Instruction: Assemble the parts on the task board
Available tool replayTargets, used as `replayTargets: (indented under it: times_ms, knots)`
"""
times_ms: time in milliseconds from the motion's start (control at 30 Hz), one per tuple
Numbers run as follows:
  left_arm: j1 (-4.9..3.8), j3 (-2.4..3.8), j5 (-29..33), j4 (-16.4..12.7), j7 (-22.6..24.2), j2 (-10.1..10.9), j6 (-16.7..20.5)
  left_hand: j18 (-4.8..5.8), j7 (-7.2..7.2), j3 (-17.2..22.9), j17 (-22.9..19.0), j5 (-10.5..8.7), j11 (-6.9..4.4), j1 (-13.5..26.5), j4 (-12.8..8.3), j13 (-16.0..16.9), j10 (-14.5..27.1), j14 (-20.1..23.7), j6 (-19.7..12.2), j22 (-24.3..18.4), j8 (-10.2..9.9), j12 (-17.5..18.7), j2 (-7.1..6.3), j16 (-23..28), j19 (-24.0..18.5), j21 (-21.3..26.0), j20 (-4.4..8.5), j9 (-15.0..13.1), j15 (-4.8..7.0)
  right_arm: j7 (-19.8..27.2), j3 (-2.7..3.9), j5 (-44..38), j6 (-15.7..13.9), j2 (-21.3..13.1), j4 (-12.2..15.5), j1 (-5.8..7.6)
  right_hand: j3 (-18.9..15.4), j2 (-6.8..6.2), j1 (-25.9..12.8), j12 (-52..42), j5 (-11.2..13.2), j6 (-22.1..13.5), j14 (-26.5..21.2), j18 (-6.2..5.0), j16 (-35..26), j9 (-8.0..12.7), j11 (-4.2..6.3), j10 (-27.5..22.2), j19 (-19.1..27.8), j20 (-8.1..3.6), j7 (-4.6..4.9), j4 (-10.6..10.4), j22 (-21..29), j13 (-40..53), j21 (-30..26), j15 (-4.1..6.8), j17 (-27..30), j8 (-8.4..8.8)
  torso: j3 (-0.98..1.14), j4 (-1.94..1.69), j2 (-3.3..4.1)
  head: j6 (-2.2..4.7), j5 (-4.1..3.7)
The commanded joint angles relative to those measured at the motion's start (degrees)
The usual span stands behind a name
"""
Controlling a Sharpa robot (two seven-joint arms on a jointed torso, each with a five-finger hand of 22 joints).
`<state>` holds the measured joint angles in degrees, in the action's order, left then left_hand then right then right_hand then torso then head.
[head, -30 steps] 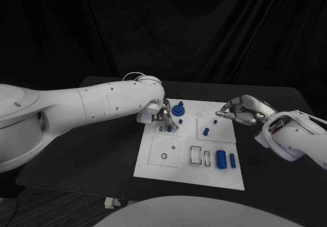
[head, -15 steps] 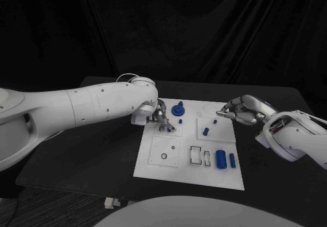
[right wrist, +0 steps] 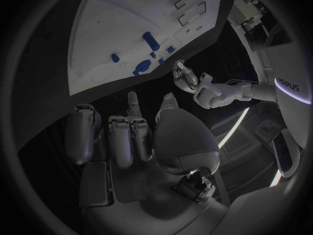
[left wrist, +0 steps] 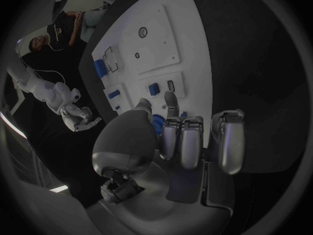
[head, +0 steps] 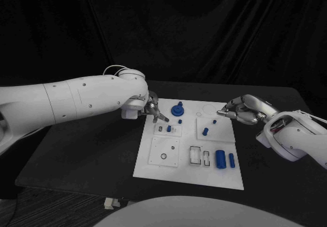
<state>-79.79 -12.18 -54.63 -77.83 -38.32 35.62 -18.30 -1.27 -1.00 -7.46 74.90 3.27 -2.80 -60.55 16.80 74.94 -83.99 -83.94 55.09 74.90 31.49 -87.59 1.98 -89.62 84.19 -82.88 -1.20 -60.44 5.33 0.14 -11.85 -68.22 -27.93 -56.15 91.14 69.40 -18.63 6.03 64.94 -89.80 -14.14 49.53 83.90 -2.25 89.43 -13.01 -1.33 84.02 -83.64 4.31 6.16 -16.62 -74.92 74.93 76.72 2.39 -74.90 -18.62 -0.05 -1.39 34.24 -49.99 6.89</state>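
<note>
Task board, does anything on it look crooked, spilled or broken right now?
Nothing stands out. The task board lies flat on the table, its blue parts sit tidily on it, and both the left hand and right hand hold nothing.

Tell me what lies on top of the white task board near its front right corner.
On the task board, a large blue cylinder and a slimmer blue pin lie beside two empty rectangular slots. Nothing covers them; what is beneath the cylinder cannot be seen.
</note>
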Motion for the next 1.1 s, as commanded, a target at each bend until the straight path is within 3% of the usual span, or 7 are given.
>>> replayTargets:
  times_ms: [33,200,433,533,833,1100]
  knots:
    - [-0.55,0.06,-0.7,-1.3,5.4,1.0,5.9,-0.21,0.25,-1.8,15.1,-0.27,-0.27,1.3,0.0,13.0,-4.5,-6.1,0.0,13.1,-0.4,-0.5,-0.16,-0.4,3.1,-0.6,0.42,0.1,0.39,0.4,0.04,-0.3,-1.8,-0.3,0.2,-0.12,-0.7,0.14,-1.1,-0.2,1.1,-0.1,5.6,-1.07,-0.3,0.1,-0.44,6.0,0.3,-0.04,0.10,-0.1,-10.7,15.1,-0.2,-0.37,-13.1,0.31,0.03,0.06,-0.08,-0.01,-0.07]
    - [-2.35,0.06,-0.7,-2.5,9.6,2.8,9.3,-0.03,0.54,-4.6,15.1,-0.55,-0.54,3.2,0.0,14.0,-5.3,-6.1,0.9,13.4,-0.3,-1.5,-0.79,-0.4,3.5,-1.4,0.65,0.0,0.65,0.5,0.04,-0.3,-2.1,-0.4,0.3,-0.11,-1.3,0.39,-1.9,-0.2,2.2,-0.1,5.6,-1.07,-0.4,0.1,-0.44,6.0,0.3,-0.05,0.09,-0.1,-10.7,15.1,-0.2,-0.37,-13.0,0.32,0.00,0.11,0.10,-0.01,-0.10]
    - [-3.77,0.06,-0.7,-2.4,10.4,4.0,9.8,0.02,0.74,-4.6,15.1,-0.15,-0.72,-1.4,-0.2,14.8,-5.9,-6.1,1.5,13.5,-1.1,-2.2,1.68,-0.4,3.6,-1.7,0.81,0.3,0.76,0.6,0.04,-0.3,-2.3,-0.5,0.4,-0.11,-1.3,0.39,-1.9,-0.2,2.3,-0.1,5.6,-1.07,-0.3,0.1,-0.44,6.0,0.3,-0.05,0.09,-0.1,-10.7,15.1,-0.2,-0.37,-13.1,0.32,-0.02,0.02,0.18,-0.01,-0.42]
    - [-3.96,0.05,-0.7,-1.5,10.2,3.9,9.3,0.03,0.60,-4.8,15.1,1.38,-0.60,-3.1,-0.2,14.9,-5.9,-6.1,1.4,13.5,-2.4,-2.2,2.65,-0.4,3.6,-1.7,0.74,1.4,0.70,0.6,0.04,-0.3,-2.3,-0.6,0.5,-0.11,-1.4,0.40,-2.0,-0.2,2.3,-0.1,5.6,-1.04,-0.3,0.1,-0.44,6.0,0.2,-0.05,0.09,-0.1,-10.7,15.1,-0.1,-0.37,-13.2,0.32,-0.03,0.02,0.16,-0.01,-0.48]
    - [-3.79,0.01,-0.7,3.7,10.0,1.4,8.2,0.05,0.47,-5.2,15.1,2.34,-0.51,-3.7,-0.1,15.1,-6.0,-6.1,1.4,13.5,-3.2,-2.4,3.01,-0.4,3.6,-1.8,0.68,2.1,0.63,0.5,0.04,-0.3,-2.2,-0.5,0.7,-0.11,-1.4,0.43,-2.0,-0.2,2.3,-0.1,5.6,-1.04,-0.3,0.1,-0.44,6.0,0.2,-0.05,0.09,-0.1,-10.7,15.1,-0.1,-0.36,-13.2,0.32,0.01,0.09,0.08,-0.01,-0.27]
    - [-1.94,0.00,-4.0,9.9,11.4,-2.5,7.7,0.15,0.35,-5.4,15.1,2.48,-0.44,-4.1,-0.2,15.1,-6.0,-6.1,1.2,13.6,-3.8,-2.4,3.14,-0.4,3.8,-2.2,0.63,2.4,0.58,0.4,0.04,-0.3,-2.0,-0.2,0.7,-0.11,-1.4,0.46,-1.8,-0.2,2.2,-0.1,5.6,-1.04,-0.3,0.1,-0.43,6.0,0.2,-0.06,0.08,0.0,-10.7,15.1,-0.1,-0.36,-13.2,0.31,-0.08,0.02,0.36,-0.01,-0.49]
